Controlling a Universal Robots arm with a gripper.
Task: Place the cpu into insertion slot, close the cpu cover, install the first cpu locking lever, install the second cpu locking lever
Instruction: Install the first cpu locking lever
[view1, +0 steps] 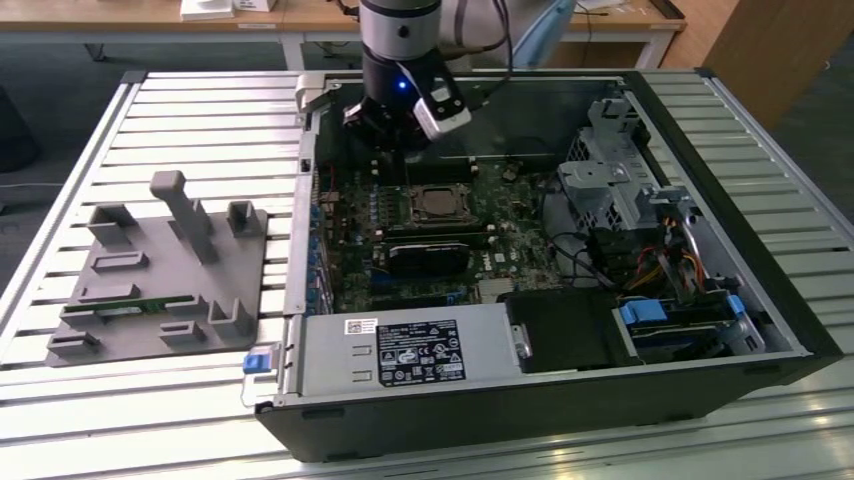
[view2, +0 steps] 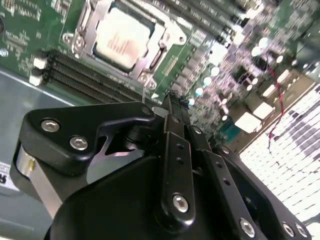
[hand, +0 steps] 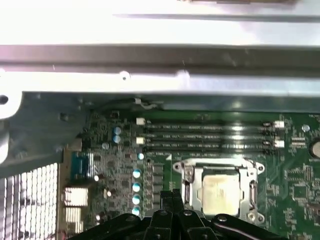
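Both wrist views show me the cpu (view2: 122, 40) seated in the insertion slot (hand: 187, 194), with the cpu cover (view2: 87, 25) lying flat around it. My gripper (view2: 170, 100) hovers near that slot, fingers pinched together, nothing visibly held between them.

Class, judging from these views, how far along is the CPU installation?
Done: the cpu lies under the closed cpu cover. In hand: nothing; the gripper, shut and empty, hovers near that cover. Left: whether the cover is locked down cannot be told.
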